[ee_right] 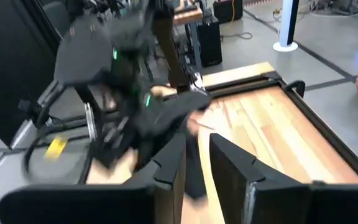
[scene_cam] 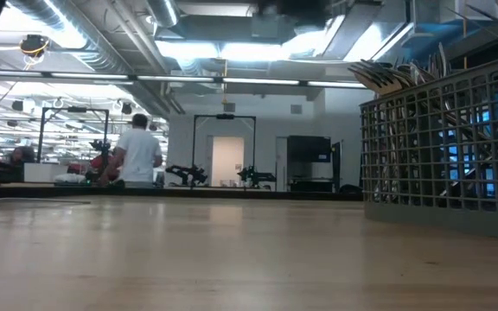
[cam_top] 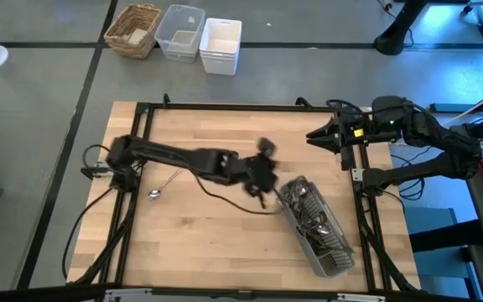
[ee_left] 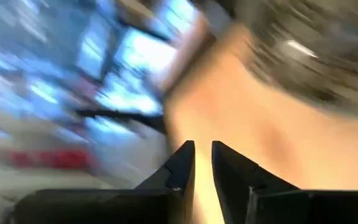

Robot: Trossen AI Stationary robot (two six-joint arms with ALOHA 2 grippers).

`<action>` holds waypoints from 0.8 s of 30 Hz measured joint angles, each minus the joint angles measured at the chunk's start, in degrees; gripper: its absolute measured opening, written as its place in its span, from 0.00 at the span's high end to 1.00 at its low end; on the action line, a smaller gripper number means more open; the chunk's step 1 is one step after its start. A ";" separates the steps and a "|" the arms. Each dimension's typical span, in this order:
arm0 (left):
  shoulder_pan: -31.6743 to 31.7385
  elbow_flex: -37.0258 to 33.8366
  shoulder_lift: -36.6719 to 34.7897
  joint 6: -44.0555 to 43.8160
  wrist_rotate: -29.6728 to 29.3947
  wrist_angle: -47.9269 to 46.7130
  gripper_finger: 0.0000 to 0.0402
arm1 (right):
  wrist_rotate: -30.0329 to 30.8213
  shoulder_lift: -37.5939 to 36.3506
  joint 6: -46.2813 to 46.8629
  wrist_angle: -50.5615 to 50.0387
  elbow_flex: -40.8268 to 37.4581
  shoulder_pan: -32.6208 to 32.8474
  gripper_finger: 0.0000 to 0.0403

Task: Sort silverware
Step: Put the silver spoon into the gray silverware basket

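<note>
The silverware point(cam_top: 313, 220) is a dense bundle of slim, shiny silver-coloured pieces packed inside a grey slatted cutlery caddy point(cam_top: 335, 256) that lies tilted at the lower right of the high view, its long side running from centre toward the lower right corner; in the low view the handles point(scene_cam: 396, 76) fan up and leftward over the caddy's grid wall point(scene_cam: 443, 147) at the right of the frame. One lone spoon point(cam_top: 155, 192) lies apart on the bare wooden tabletop point(cam_top: 208, 243), left of centre in the high view, bowl toward the lower left. The left gripper point(cam_top: 262, 179) sits blurred at the middle of the frame, just beside the caddy's upper-left end; in its wrist view the jaws stand a narrow slit apart with nothing visible between the fingers point(ee_left: 182, 165). The right gripper point(cam_top: 313, 137) hangs at the upper right, near the tabletop's black frame rail point(cam_top: 225, 106), well apart from the caddy, its jaws narrowly parted and holding nothing. The lower left and upper middle of the tabletop are open wood. Beyond the top rail, on the floor, stand a wicker basket point(cam_top: 133, 30), a clear bin point(cam_top: 180, 32) and a white bin point(cam_top: 220, 45). A person point(scene_cam: 137, 155) stands far back in the low view.
</note>
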 joint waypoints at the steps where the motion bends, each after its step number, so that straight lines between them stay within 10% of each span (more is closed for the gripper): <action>1: 0.51 0.00 -1.41 -7.21 1.01 -7.42 0.89 | 0.00 0.01 -0.64 -0.58 0.00 0.01 0.81; 11: 4.32 -3.91 -10.56 -72.92 21.06 -64.51 0.90 | 0.02 0.59 -4.16 -2.10 -0.02 0.02 0.81; 24: 7.19 -31.27 -21.20 -77.01 41.56 -59.06 0.99 | 0.02 2.31 -4.06 -2.53 -0.07 0.01 0.81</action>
